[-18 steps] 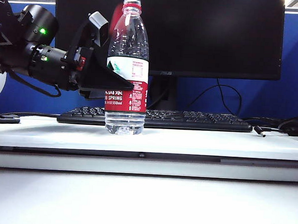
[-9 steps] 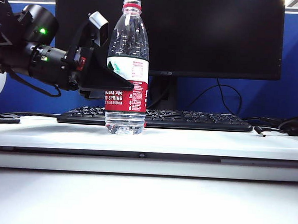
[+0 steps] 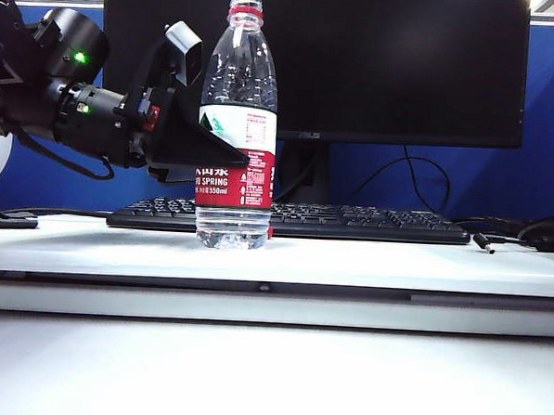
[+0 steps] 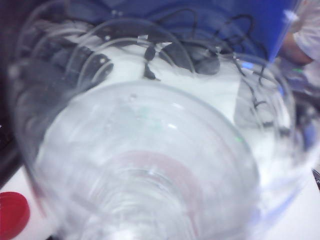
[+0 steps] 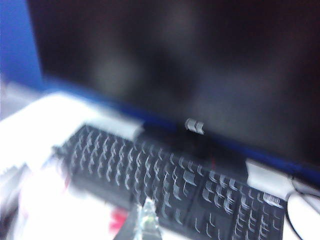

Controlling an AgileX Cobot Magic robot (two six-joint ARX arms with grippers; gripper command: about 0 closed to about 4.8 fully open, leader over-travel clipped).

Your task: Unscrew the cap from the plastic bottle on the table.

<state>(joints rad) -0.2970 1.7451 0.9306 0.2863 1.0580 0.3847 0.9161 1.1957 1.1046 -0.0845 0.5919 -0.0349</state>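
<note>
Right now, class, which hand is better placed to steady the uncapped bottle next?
Probably left: the left hand grips the plastic bottle at its label. The right hand is outside the exterior view; its camera faces the keyboard.

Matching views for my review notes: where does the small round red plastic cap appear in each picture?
Exterior view: barely visible behind the right side of the bottle's base; the clear plastic bottle stands open-necked.
Left wrist view: the red cap lies on the white table, beside the bottle.
Right wrist view: not identifiable.
Shared landmark: black keyboard.
</note>
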